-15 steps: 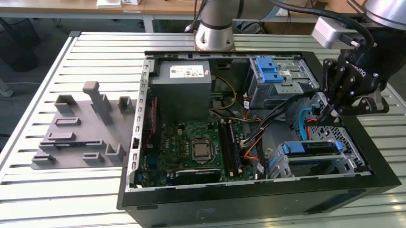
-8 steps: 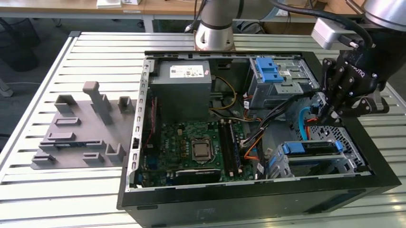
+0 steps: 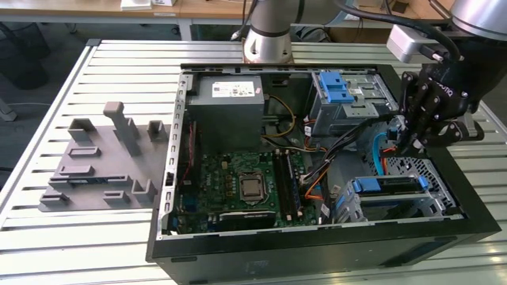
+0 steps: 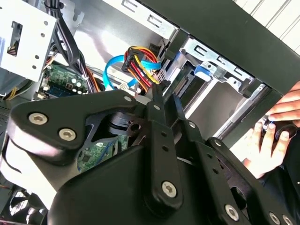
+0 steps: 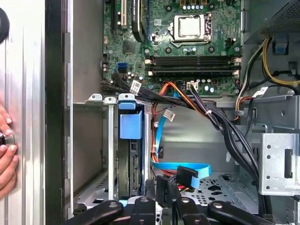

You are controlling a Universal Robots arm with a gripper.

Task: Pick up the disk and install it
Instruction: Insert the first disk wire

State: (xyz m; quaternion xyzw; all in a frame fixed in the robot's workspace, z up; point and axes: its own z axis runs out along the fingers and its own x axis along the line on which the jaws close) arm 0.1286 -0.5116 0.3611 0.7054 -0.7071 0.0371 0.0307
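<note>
Beside the motherboard point(image 3: 237, 178), on the exterior view's right, I am hanging my gripper point(image 3: 408, 139) over the open computer case. The disk point(image 3: 388, 184) is sitting on edge inside the drive cage point(image 3: 434, 205) just off the board's near corner. A second cage point(image 3: 345, 89) with a blue latch and the power supply point(image 3: 230, 104) are lining the board's far side.

In the second wrist view my fingers point(image 4: 157, 93) are lying together, clamping nothing. They are pointing toward a knot of red, yellow and blue cables point(image 4: 138, 61) just off the board. A person's hand point(image 4: 276, 131) is resting outside the case wall.

In the first wrist view the disk point(image 5: 131, 159) is standing in its bay beside the board, with my gripper point(image 5: 161, 197) hovering near its end. I am judging the disk to be dense, rigid, slick on its metal faces and sensitive to knocks, so its blue frame tab is the safest hold. A loose blue data cable point(image 5: 187, 169) and a black wire bundle point(image 5: 220, 126) are crowding the gap between the cage and the board.
</note>
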